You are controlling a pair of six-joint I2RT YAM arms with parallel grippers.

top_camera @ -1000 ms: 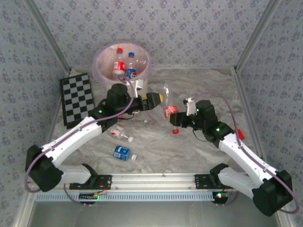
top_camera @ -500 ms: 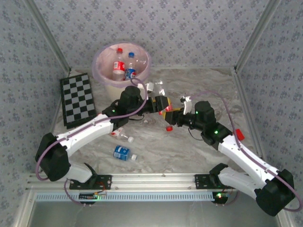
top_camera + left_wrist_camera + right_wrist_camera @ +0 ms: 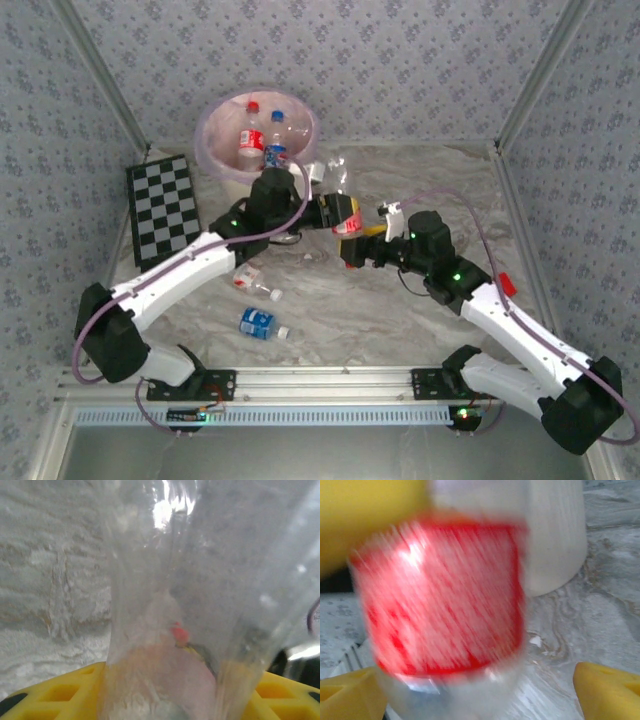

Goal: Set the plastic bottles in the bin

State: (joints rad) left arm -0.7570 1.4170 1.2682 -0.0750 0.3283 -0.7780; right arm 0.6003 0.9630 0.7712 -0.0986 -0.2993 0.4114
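A clear plastic bottle with a red label (image 3: 351, 233) hangs over the middle of the table between both arms. My left gripper (image 3: 346, 216) is shut on its clear body (image 3: 200, 580), which sits between the yellow fingers (image 3: 50, 695). My right gripper (image 3: 368, 250) stands open just right of it, and its left yellow fingertip is still right by the blurred red label (image 3: 445, 595). The bin (image 3: 205, 130) stands at the back left with several bottles (image 3: 250, 140) inside. On the table lie a red-labelled bottle (image 3: 249, 279) and a blue-labelled bottle (image 3: 258, 322).
A black-and-white checkerboard (image 3: 162, 210) lies at the left edge of the table. The bin's cream wall (image 3: 555, 540) rises close behind the held bottle. Patterned walls close in the back and both sides. The rail with the arm bases (image 3: 330, 382) runs along the near edge.
My left arm moved a little right and closed on the red-labelled bottle. My right gripper, which was holding it, has opened. The bottle shifted a little left.
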